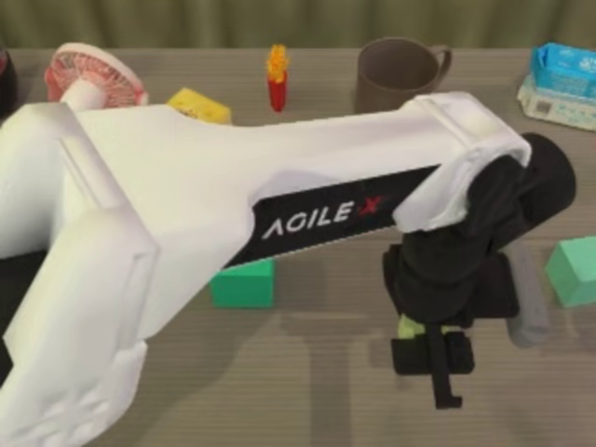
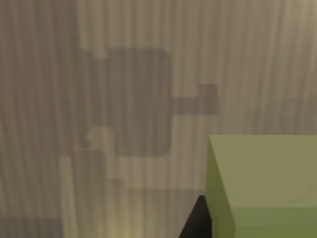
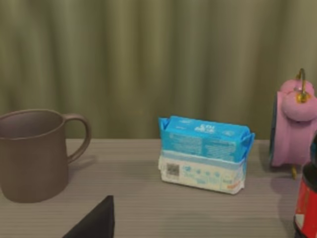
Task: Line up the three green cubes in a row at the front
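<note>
Grey-brown table (image 1: 307, 372) before olive curtain. Left gripper (image 1: 433, 358) hung over front right-centre, fingers clamped on small pale yellow-green cube (image 1: 407, 327). Bright green cube (image 1: 242, 283) near centre; teal-green cube (image 1: 575, 269) at right edge. Right arm out of top view.

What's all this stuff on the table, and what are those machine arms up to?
Bright green cube: one, centre, partly under the arm.
Teal-green cube: one, right edge.
Pale yellow-green cube: one, small, in the left gripper, front centre.
Yellow cube: one, back left.
Fan: one, pink and white, back left.
Fries toy: one, red and yellow, back centre.
Mug: one, brown, back.
Tissue pack: one, blue and white, back right.
Alarm clock: one, pink, beside the pack.
Can: one, red and black, partly seen.
Left gripper: black, shut on the small cube.
Right gripper: black, one fingertip seen.
</note>
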Tool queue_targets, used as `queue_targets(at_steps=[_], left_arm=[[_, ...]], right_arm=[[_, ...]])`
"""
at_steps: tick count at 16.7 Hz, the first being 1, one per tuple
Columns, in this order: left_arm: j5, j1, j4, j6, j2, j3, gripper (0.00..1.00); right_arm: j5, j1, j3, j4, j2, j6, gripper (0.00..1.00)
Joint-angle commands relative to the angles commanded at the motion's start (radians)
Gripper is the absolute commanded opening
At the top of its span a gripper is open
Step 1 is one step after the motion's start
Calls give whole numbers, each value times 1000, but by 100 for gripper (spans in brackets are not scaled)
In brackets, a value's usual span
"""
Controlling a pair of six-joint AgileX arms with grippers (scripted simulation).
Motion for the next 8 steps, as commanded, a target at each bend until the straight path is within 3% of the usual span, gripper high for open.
queue_targets(at_steps=[4, 8], left_arm=[[1, 2, 5, 3, -3, -5, 0], [1, 1, 111, 0, 36, -67, 0]], right_arm=[[0, 0, 0, 0, 0, 0, 100], [0, 0, 0, 0, 0, 0, 100]])
